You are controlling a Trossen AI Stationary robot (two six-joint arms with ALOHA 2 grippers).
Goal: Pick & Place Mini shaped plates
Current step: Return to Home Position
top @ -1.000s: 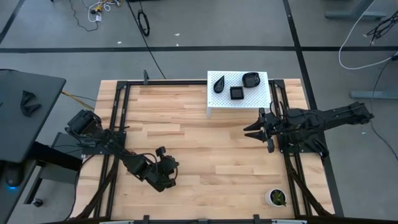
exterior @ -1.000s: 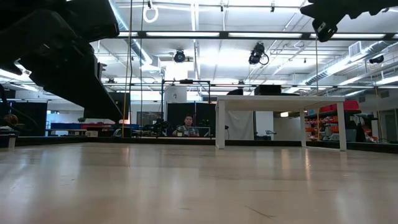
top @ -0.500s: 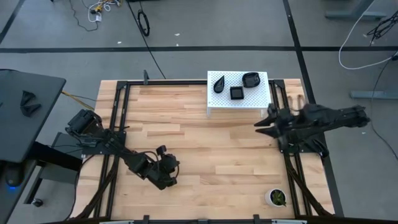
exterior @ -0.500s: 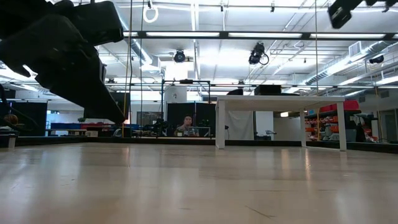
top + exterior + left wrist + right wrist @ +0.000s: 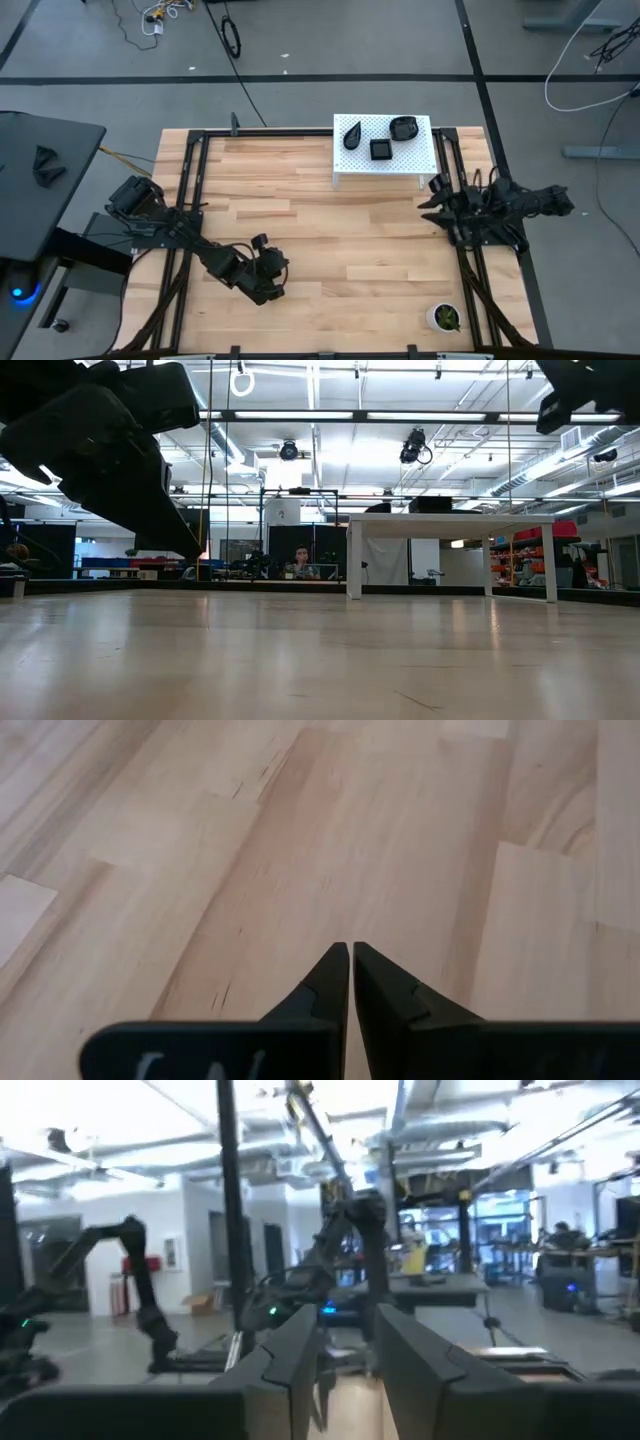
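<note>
The black plates (image 5: 381,149) sit in three spots on the white shelf (image 5: 421,162) at the far edge of the table (image 5: 300,200), with none left on the wood. My right gripper (image 5: 430,200), fingers apart and empty, has drawn back from the shelf towards its base. The left gripper (image 5: 265,285) waits low, fingers pressed together. I judge the placing done.

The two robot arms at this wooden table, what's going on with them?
Neither arm is handling anything at this moment. The small black plates sit on the white shelf at the far edge of the table, in three spots. The right gripper hangs open and empty near the shelf, over the table's right side. The left gripper is shut and empty above bare wood toward the front left. A small potted plant stands at the front right corner.
</note>
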